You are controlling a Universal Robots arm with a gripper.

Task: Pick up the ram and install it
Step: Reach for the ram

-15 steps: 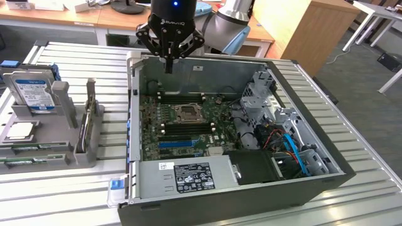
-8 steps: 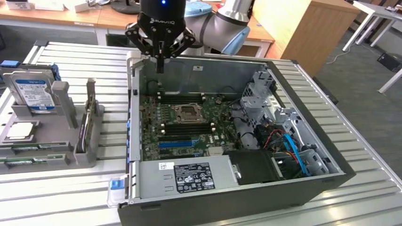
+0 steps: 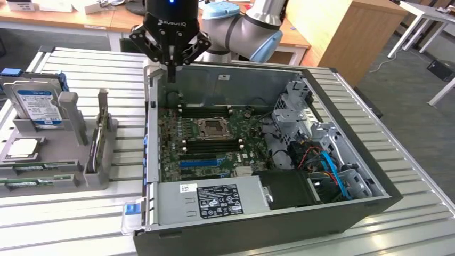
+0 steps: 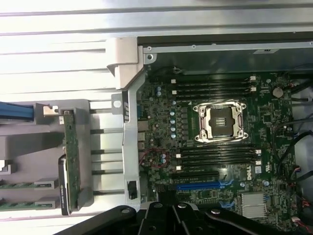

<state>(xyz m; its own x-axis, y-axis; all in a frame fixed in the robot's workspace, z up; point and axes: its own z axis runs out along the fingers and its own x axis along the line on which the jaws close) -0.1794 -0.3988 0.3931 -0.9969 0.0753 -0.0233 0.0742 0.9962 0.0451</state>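
Your jaws are closed together with nothing between them. The black two-fingered gripper (image 3: pixel 171 73) hangs fingertips-down over the far rim of the open black metal computer case (image 3: pixel 355 210), at about eleven o'clock from the case's middle in the exterior view.

The long, thin green circuit-board ram (image 4: pixel 72 156) is outside the case, standing on its edge in a low grey plastic holder (image 3: pixel 99 178). In the exterior view that holder sits at the near end of a parts rack, at nine o'clock from the case and roughly seven o'clock from the gripper, well apart from the fingertips.

At nine o'clock you have the same grey plastic parts rack (image 3: pixel 61 160) carrying an upright silver hard drive with a blue-and-white label (image 3: pixel 37 105).

Inside the case, the green motherboard (image 3: pixel 213 144) lies flat with a silver-framed square processor socket (image 3: pixel 212 127) near its middle. Rows of long black memory slots (image 3: pixel 210 143) run at twelve and six o'clock of the socket, and a long blue plastic slot (image 3: pixel 201 160) lies beyond the six o'clock rows. A grey metal power supply box with a black label (image 3: pixel 213 200) sits along the case's six o'clock edge. Everything rests on a ribbed silver aluminium table (image 3: pixel 416 176).
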